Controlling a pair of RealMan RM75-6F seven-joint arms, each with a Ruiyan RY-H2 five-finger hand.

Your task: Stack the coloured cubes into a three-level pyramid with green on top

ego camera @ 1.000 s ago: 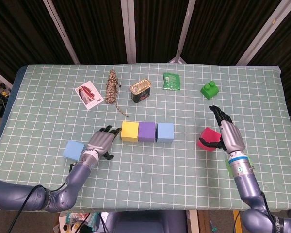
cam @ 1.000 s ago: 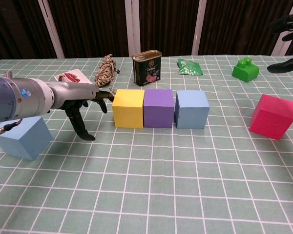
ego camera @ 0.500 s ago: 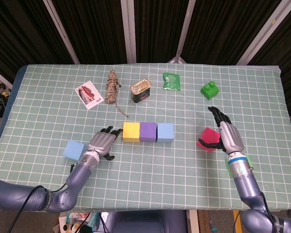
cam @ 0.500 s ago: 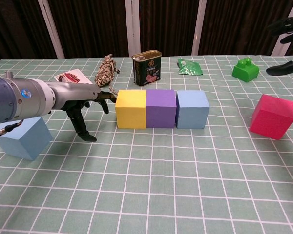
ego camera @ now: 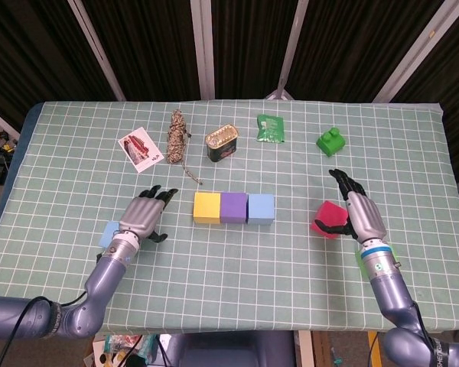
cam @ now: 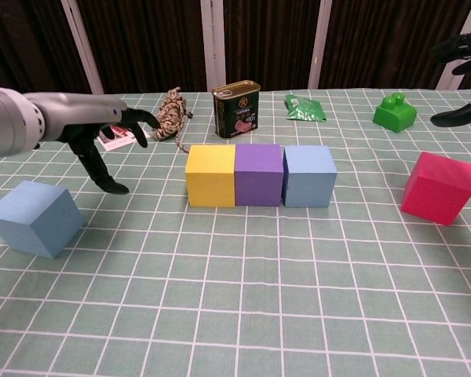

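Left hand (ego camera: 143,217) open, fingers spread, empty — hovering over loose light-blue cube (cam: 33,218) near bench (ego camera: 237,271) left edge. Right hand (ego camera: 357,212) open too, thumb at red cube (ego camera: 328,219) toward right edge, nothing gripped. Mid-bench: yellow cube (ego camera: 206,207), purple cube (ego camera: 232,206), blue cube (ego camera: 261,209) touching in row — base looks done. Best next: close squarely on opposite faces, lift clear, set across seam without nudging row. Green block (ego camera: 330,140) waits near far right corner.

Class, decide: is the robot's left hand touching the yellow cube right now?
Apart. In the chest view the left hand is raised well left of the yellow cube, with bare tablecloth between them; the head view shows the same gap.
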